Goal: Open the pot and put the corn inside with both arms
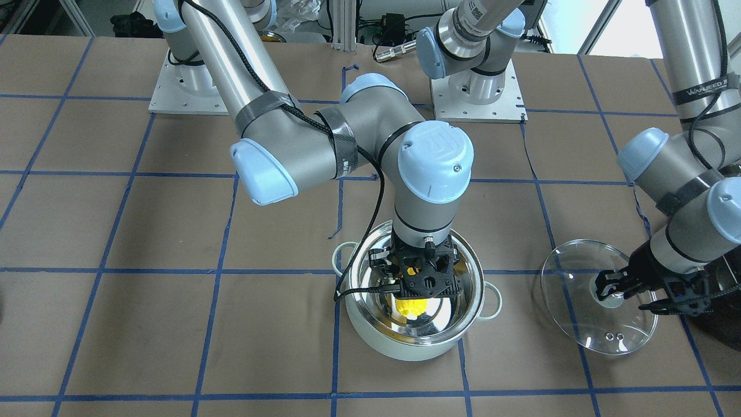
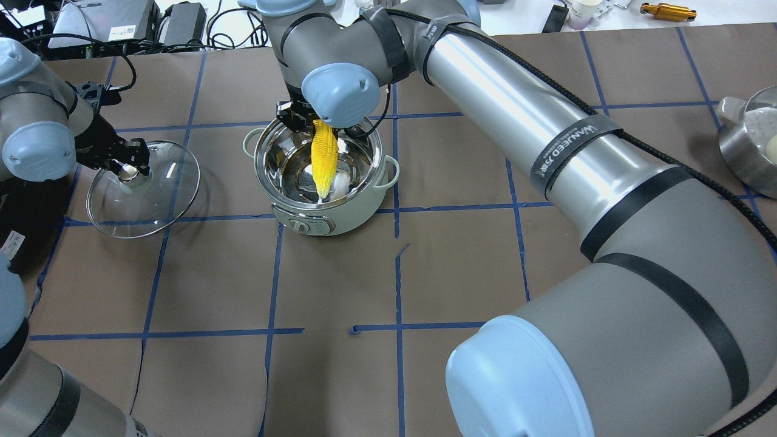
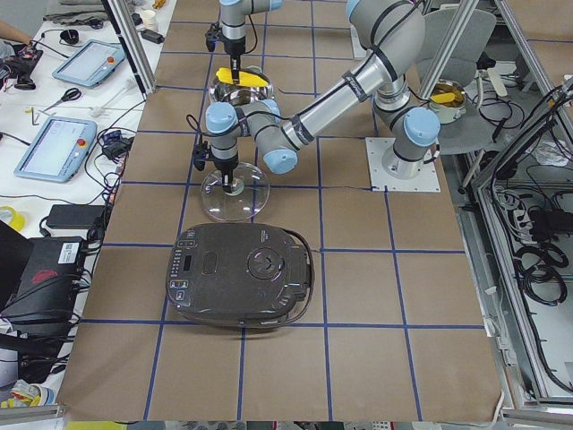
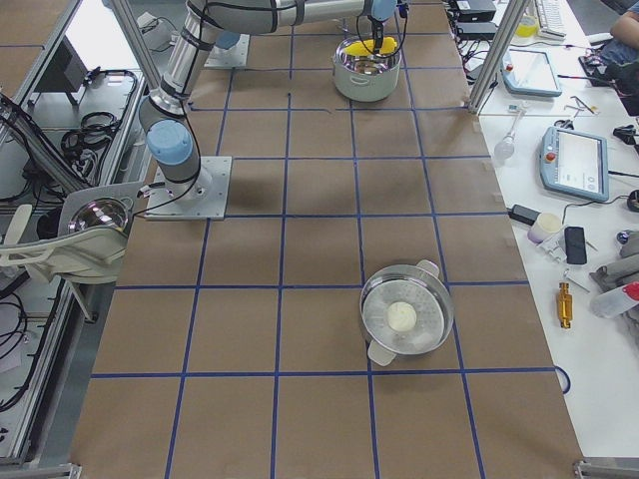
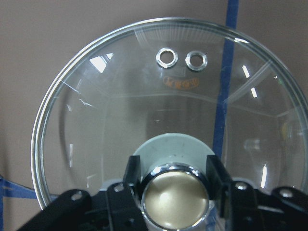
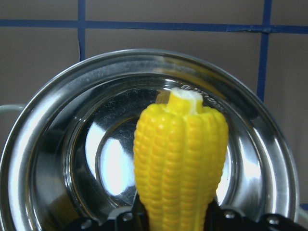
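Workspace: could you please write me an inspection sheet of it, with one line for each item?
Surface: table covered in brown paper with a blue tape grid.
Job's things: pot open; lid off, beside it; corn held level over the pot's mouth.
Clutter: black appliance, closed; steel pot with a white item inside, far from the job.
Grippers: left tool shut on the lid's knob; right tool shut on the corn.
Cables: black cable runs down the right arm and loops beside the pot's rim.
Surroundings: side bench with tablets and loose wires.
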Robot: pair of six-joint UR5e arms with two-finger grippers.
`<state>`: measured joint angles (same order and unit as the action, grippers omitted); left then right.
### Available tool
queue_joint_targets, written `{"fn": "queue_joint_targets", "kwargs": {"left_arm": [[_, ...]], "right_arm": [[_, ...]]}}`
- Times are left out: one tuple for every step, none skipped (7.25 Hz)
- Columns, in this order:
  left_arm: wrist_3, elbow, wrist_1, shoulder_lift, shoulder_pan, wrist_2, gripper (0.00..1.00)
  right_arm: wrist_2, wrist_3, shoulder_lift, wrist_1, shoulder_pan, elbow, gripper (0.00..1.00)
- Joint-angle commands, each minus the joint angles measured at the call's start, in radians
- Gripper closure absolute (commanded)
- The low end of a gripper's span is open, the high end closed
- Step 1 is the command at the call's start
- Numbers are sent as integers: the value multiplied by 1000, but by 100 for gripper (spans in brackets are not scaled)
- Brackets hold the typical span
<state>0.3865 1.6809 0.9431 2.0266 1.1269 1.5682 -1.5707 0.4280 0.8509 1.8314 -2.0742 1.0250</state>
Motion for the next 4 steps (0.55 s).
{"fn": "queue_joint_targets", "kwargs": {"left_arm": [[47, -1, 0, 4, 2, -5, 100], [110, -3, -1, 12, 4, -7, 100], [115, -3, 0, 14, 2, -32, 100], [109, -4, 3, 15, 4, -34, 100]], "right_arm": [[3, -17, -42, 19, -7, 0, 100], [4, -81, -58, 47, -7, 1, 84], [8, -101, -55, 49, -7, 1, 74], [9, -97, -58, 49, -7, 3, 56]]}}
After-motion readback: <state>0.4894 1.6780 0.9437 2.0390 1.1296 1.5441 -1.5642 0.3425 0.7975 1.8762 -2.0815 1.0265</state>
